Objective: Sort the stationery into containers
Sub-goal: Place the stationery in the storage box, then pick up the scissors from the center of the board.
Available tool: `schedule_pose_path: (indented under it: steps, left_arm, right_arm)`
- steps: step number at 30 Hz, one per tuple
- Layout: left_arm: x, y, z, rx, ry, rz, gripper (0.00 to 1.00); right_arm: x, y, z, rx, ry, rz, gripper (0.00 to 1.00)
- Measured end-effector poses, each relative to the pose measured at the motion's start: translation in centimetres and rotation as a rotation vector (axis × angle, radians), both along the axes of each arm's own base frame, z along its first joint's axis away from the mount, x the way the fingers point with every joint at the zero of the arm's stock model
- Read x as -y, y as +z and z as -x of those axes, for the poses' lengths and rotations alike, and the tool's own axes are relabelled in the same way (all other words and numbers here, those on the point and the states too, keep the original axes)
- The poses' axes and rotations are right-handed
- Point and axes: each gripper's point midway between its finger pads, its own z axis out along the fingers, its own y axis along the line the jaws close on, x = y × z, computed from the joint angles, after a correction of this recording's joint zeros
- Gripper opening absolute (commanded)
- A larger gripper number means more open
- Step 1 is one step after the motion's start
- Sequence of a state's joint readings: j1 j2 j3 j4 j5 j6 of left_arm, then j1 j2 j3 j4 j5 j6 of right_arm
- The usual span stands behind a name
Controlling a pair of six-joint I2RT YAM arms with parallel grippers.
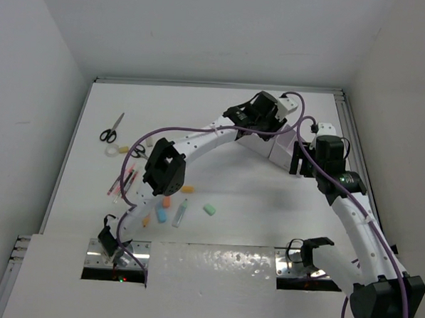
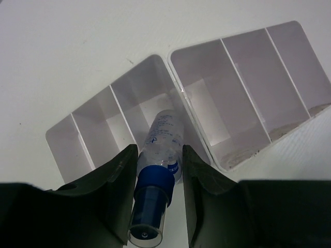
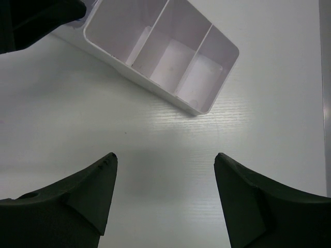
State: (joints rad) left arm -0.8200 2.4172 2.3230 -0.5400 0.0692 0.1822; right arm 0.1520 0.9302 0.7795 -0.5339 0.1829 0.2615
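My left gripper [image 2: 158,150] is shut on the small blue-capped bottle [image 2: 164,135], cap towards the camera. The bottle's far end dips into a compartment of the white desk organizer [image 2: 234,70]. In the top view this gripper [image 1: 261,113] hovers over the organizer [image 1: 277,152], which the arms largely hide. My right gripper [image 3: 165,155] is open and empty above bare table, just in front of the organizer's right box [image 3: 145,77]. It shows in the top view [image 1: 298,162] at the organizer's right end.
Loose stationery lies at the table's left: black-handled scissors [image 1: 112,129], thin pink pens [image 1: 122,179], an orange marker [image 1: 166,199], a blue marker [image 1: 161,215] and a green eraser [image 1: 210,209]. The left arm's cable loops above them.
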Motion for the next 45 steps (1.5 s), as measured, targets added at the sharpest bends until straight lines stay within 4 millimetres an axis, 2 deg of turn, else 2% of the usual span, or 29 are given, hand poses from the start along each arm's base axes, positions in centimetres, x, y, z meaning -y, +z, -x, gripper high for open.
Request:
schedule_pose_path:
  steps: [1,2,3,6,11,16,20,22,23,25,27,28,29,30,31,33,34,35,36,38,40,42,43,44,45]
  left_arm:
    - [0.2,-0.1,0.0,0.005,0.003,0.0,0.3]
    - [0.2,-0.2,-0.1,0.008,0.006,0.0,0.39]
    - [0.3,-0.1,-0.2,0.012,0.01,0.004,0.52]
    - [0.5,0.6,-0.7,0.036,0.022,0.021,0.65]
    - [1.1,3.5,-1.4,0.087,0.031,0.071,0.7]
    - [1.7,7.9,-1.8,0.149,0.032,0.14,0.72]
    - [0.4,11.4,-2.5,0.17,0.062,0.188,0.76]
    - [-1.9,12.7,-3.1,0.153,0.098,0.191,0.76]
    - [-3.8,13.4,-3.5,0.139,0.127,0.189,0.76]
    - [-9.2,14.6,-5.0,0.122,0.215,0.173,0.76]
    - [-17.0,15.5,-7.1,0.114,0.352,0.145,0.75]
    - [-21.8,15.9,-8.0,0.112,0.441,0.123,0.75]
    - [-26.0,16.1,-8.7,0.113,0.519,0.106,0.75]
    - [-31.3,16.1,-9.4,0.12,0.623,0.082,0.75]
    - [-36.5,15.7,-9.3,0.118,0.72,0.049,0.75]
    - [-45.6,13.9,-8.1,0.088,0.898,-0.029,0.76]
    - [-49.4,12.7,-6.9,0.066,0.973,-0.071,0.77]
    - [-52.1,11.3,-5.7,0.033,1.02,-0.108,0.79]
    - [-54.3,9.8,-4.5,-0.005,1.054,-0.143,0.8]
    - [-57.3,6.7,-2.3,-0.087,1.079,-0.202,0.8]
    - [-58.9,4.3,-1.0,-0.155,1.078,-0.243,0.8]
    - [-59.9,2.6,-0.3,-0.211,1.065,-0.273,0.74]
    - [-60.2,2.0,-0.3,-0.224,1.057,-0.283,0.71]
    - [-60.4,1.3,-0.3,-0.239,1.048,-0.292,0.61]
    - [-60.5,0.5,-0.4,-0.254,1.038,-0.299,0.56]
  right_arm:
    - [0.0,0.0,0.0,0.0,0.0,0.0,0.75]
    - [0.0,0.0,0.0,0.0,0.0,0.0,0.76]
    - [0.0,0.0,0.0,0.0,0.001,0.0,0.77]
    - [-0.1,0.0,0.0,-0.001,0.004,-0.001,0.77]
    - [-0.1,-0.1,0.1,-0.004,0.012,0.002,0.77]
    - [-0.3,-0.2,0.2,-0.014,0.032,0.002,0.76]
    - [-0.9,0.3,-0.1,-0.019,0.059,-0.006,0.7]
    - [-1.6,0.9,-0.6,-0.015,0.085,-0.011,0.68]
    - [-2.1,1.3,-0.9,-0.009,0.104,-0.011,0.68]
    - [-3.4,1.8,-1.4,0.003,0.148,-0.014,0.68]
    - [-5.0,1.9,-1.7,0.009,0.201,-0.018,0.68]
    - [-6.1,1.8,-1.9,0.01,0.24,-0.022,0.68]
    - [-6.5,1.7,-1.9,0.01,0.25,-0.024,0.68]
    - [-7.4,1.6,-2.0,0.006,0.279,-0.028,0.68]
    - [-8.1,1.5,-2.1,0.002,0.303,-0.031,0.68]
    - [-9.8,1.4,-2.4,0.002,0.352,-0.042,0.68]
    - [-10.7,1.4,-2.7,0.002,0.378,-0.044,0.68]
    - [-11.7,1.3,-2.9,0.0,0.403,-0.046,0.68]
    - [-12.5,1.3,-3.1,-0.003,0.425,-0.046,0.69]
    - [-14.2,1.1,-3.5,-0.011,0.469,-0.043,0.69]
    - [-15.7,0.7,-3.8,-0.016,0.508,-0.04,0.69]
    - [-16.8,0.2,-3.7,-0.029,0.542,-0.033,0.69]
    - [-17.3,-0.2,-3.7,-0.036,0.555,-0.028,0.69]
    - [-17.6,-0.5,-3.6,-0.044,0.568,-0.023,0.69]
    - [-17.9,-0.8,-3.5,-0.052,0.577,-0.019,0.69]
